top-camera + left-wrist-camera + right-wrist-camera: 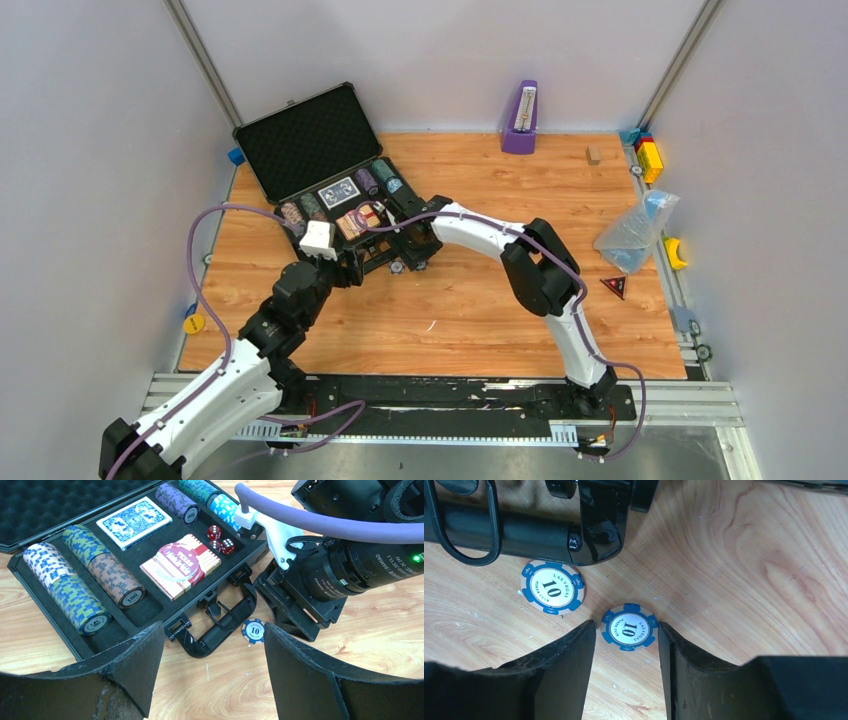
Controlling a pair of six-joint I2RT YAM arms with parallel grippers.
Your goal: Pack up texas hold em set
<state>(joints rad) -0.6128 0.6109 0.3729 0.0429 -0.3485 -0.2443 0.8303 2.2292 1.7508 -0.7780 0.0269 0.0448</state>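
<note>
My right gripper (pixel 626 625) straddles a round, blue-edged chip (pixel 629 628) on the grainy wooden table (pixel 749 555), not quite pinching; my left gripper (pixel 213 625) gapes empty.

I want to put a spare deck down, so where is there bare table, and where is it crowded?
Bare wood: the near middle between left arm and right arm, and behind the right arm up to the purple metronome. Crowded: before the briefcase handle, where left gripper, right gripper and two blue 10 chips meet.
</note>
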